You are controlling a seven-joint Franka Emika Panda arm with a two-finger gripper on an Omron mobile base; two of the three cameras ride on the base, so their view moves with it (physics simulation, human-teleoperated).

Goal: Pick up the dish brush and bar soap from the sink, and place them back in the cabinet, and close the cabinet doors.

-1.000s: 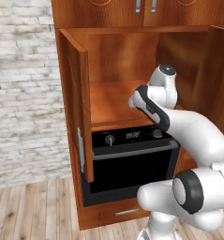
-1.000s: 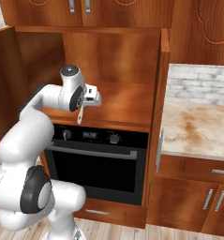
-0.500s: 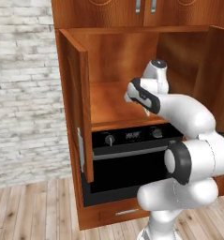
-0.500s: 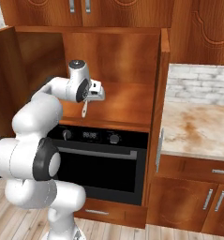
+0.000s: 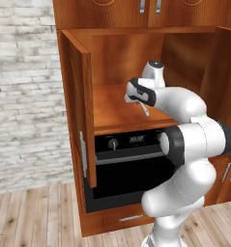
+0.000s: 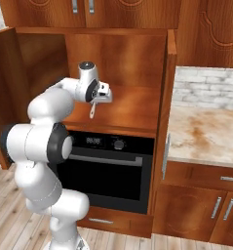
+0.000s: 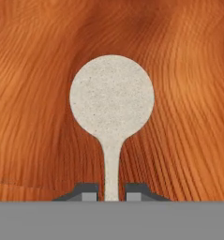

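My gripper (image 7: 111,192) is shut on the thin pale handle of the dish brush (image 7: 112,96), whose round cream head points at the wooden shelf. In the base views the gripper (image 5: 138,98) (image 6: 102,96) hovers inside the open cabinet (image 5: 112,116) (image 6: 132,110), a little above the shelf, and the dish brush (image 5: 145,110) (image 6: 92,112) hangs down from it. Both cabinet doors stand open: the left one (image 5: 79,120) (image 6: 6,83) and the right one (image 5: 226,91) (image 6: 166,97). The bar soap and the sink are out of view.
A black built-in oven (image 5: 129,159) (image 6: 113,166) sits directly under the shelf. Smaller cabinets (image 6: 84,10) top the compartment. A tan marble counter (image 6: 205,141) lies to the right, and a white brick wall (image 5: 22,96) to the left.
The arm has swung further in over the shelf, carrying the dish brush deeper into the cabinet. The gripper has stayed shut on the handle.
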